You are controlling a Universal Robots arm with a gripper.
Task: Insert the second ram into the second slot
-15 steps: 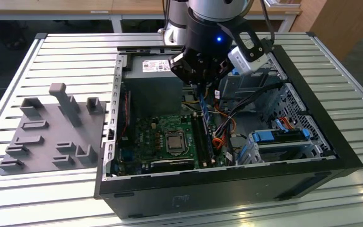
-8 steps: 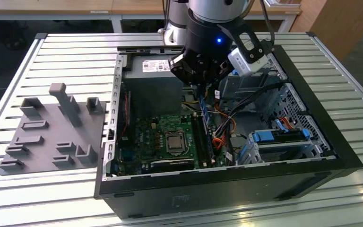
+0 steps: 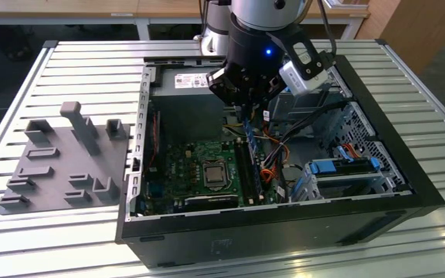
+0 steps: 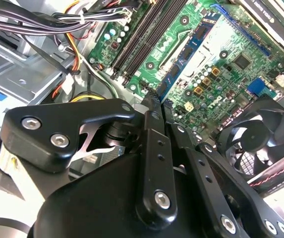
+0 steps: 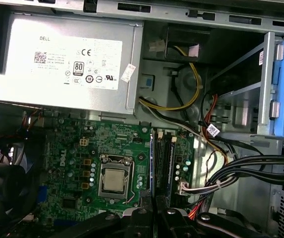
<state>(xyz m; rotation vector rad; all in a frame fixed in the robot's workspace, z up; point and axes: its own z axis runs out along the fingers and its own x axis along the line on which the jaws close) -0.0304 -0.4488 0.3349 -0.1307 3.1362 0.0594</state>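
1. Hanging over the middle of the open computer case (image 3: 284, 231), well in from its walls, the gripper (image 3: 245, 111) is clamping the second ram (image 4: 189, 52). Its fingers (image 4: 154, 144) are sitting close together, with only the board's thickness between them.
2. The second ram is standing on edge over the motherboard (image 5: 67, 148). It is running lengthwise along the memory slots (image 5: 167, 158), on the side of them nearest the processor socket (image 5: 114, 181).
3. The claw is not hiding the stick's lower edge, so I can tell that it is not touching a slot but hovering above them.
4. The stick is looking light, thin and stiff, and I am judging it fragile: the chips are bare, and the board would snap or twist under a slanted push.
5. The claw is taking it by the flat faces along the upper edge, which seems the safest hold, as it is keeping pressure off the contact edge and letting force go straight down.
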